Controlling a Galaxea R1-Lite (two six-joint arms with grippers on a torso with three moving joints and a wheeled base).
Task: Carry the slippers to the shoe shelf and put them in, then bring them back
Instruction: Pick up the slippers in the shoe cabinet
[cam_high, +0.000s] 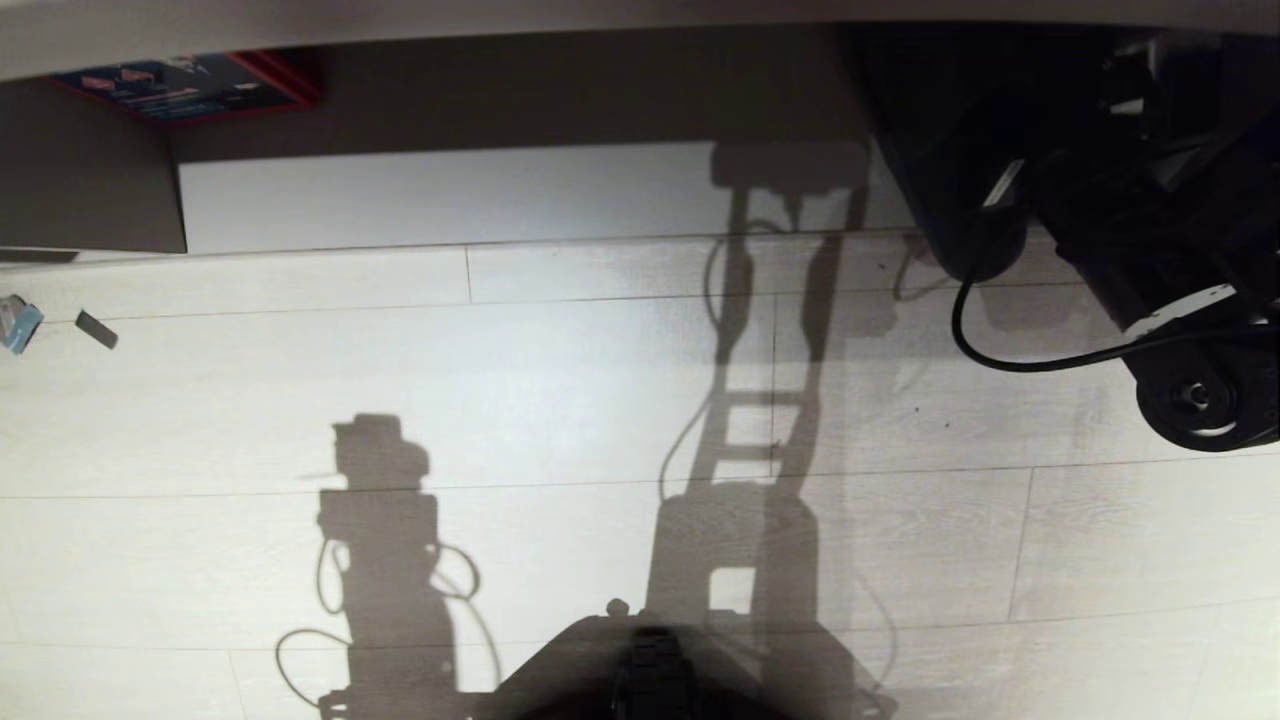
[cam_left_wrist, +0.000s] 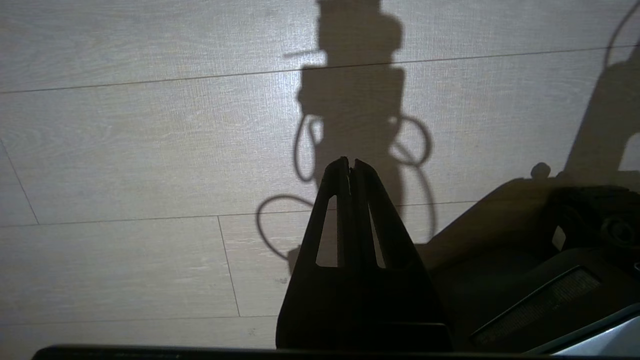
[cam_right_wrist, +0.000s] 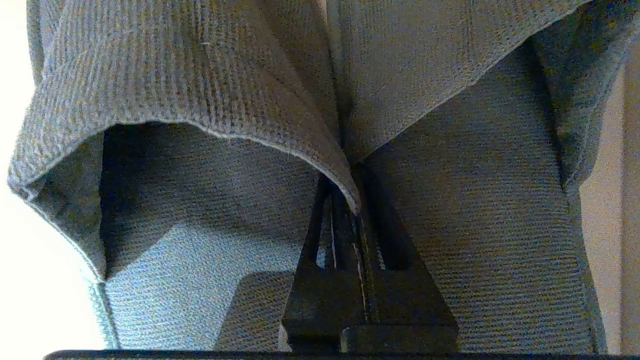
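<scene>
The slippers (cam_right_wrist: 240, 90) are grey ribbed fabric and fill the right wrist view, two open-heeled uppers side by side. My right gripper (cam_right_wrist: 350, 197) is shut on the edges where the two uppers meet; the fabric hides its fingertips. In the head view the right arm (cam_high: 1150, 210) reaches in from the right, and a dark rounded mass (cam_high: 940, 170), seemingly the slippers, hangs at its end over the front of the shoe shelf's pale bottom board (cam_high: 500, 195). My left gripper (cam_left_wrist: 350, 162) is shut and empty, parked above the pale plank floor.
A red-edged blue box (cam_high: 190, 85) lies in the shelf at the back left, beside a dark upright panel (cam_high: 90, 170). A small blue-and-white item (cam_high: 20, 322) and a dark chip (cam_high: 97, 329) lie on the floor. A black cable (cam_high: 1000, 355) loops under the right arm.
</scene>
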